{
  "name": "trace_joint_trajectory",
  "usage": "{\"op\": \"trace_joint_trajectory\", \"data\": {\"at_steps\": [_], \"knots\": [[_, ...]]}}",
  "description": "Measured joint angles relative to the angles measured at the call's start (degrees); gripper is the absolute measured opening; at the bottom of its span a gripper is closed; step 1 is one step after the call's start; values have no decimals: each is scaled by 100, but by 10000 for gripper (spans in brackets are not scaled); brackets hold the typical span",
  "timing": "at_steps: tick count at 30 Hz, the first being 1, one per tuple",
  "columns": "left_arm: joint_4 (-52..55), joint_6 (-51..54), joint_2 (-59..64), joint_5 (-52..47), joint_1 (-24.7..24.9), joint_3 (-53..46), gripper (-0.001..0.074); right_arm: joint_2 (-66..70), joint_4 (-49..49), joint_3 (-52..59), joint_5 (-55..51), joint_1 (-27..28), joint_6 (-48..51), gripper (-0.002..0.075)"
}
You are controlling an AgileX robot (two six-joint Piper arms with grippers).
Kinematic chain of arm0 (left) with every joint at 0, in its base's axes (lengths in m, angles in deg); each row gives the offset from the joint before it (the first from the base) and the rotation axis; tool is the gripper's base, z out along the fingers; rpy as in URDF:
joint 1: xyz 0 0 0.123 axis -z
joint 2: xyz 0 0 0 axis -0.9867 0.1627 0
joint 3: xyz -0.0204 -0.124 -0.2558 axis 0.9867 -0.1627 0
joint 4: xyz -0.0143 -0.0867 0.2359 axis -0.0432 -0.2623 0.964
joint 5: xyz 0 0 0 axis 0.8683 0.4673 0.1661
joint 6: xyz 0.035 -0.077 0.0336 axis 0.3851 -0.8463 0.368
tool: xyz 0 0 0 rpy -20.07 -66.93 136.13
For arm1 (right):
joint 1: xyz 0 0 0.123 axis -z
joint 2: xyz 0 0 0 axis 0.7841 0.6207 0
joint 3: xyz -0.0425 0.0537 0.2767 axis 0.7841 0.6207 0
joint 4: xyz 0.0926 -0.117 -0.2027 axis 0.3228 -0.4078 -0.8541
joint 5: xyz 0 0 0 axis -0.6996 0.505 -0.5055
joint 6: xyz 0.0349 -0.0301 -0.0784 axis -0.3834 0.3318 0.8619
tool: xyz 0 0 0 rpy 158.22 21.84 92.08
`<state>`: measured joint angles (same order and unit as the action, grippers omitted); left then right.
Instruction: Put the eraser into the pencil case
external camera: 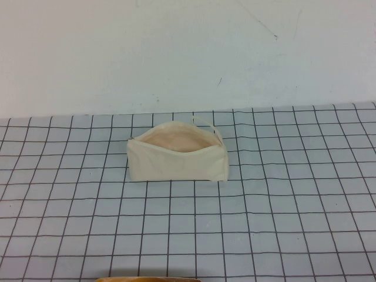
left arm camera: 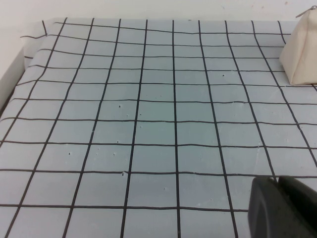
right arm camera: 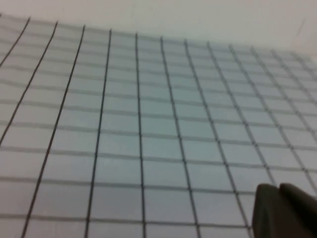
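The cream pencil case [external camera: 177,157] stands open on the checked cloth at the table's middle, its pinkish lining and thin loop strap [external camera: 207,125] showing. One end of it shows in the left wrist view [left arm camera: 302,52]. The eraser does not show in any view. My left gripper [left arm camera: 277,184] is shut and empty, low over bare cloth well away from the case. My right gripper [right arm camera: 278,189] is shut and empty over bare cloth. Neither gripper shows in the high view.
The checked grey-blue cloth [external camera: 282,205] covers the table up to a white wall [external camera: 176,53] behind. A brownish object's edge [external camera: 147,279] peeks at the front edge of the high view. The cloth's edge [left arm camera: 20,64] drops off in the left wrist view.
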<state>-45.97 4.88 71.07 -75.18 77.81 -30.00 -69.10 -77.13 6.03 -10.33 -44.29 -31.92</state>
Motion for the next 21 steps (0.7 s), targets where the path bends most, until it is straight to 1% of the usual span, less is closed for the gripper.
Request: {"op": "trace_joint_trajectory", "data": {"at_steps": [2, 4, 8, 14, 21], "knots": [[0, 0, 0, 0, 0, 0, -1, 0, -3, 21, -296, -267, -34, -1], [0, 0, 0, 0, 0, 0, -1, 0, -3, 21, -327, -481, -98, -1], [0, 0, 0, 0, 0, 0, -1, 0, 72, 21, -364, -718, -385, -1], [0, 0, 0, 0, 0, 0, -1, 0, 320, 21, -366, -775, -472, -1], [0, 0, 0, 0, 0, 0, -1, 0, 336, 21, -366, -775, -486, -1]]}}
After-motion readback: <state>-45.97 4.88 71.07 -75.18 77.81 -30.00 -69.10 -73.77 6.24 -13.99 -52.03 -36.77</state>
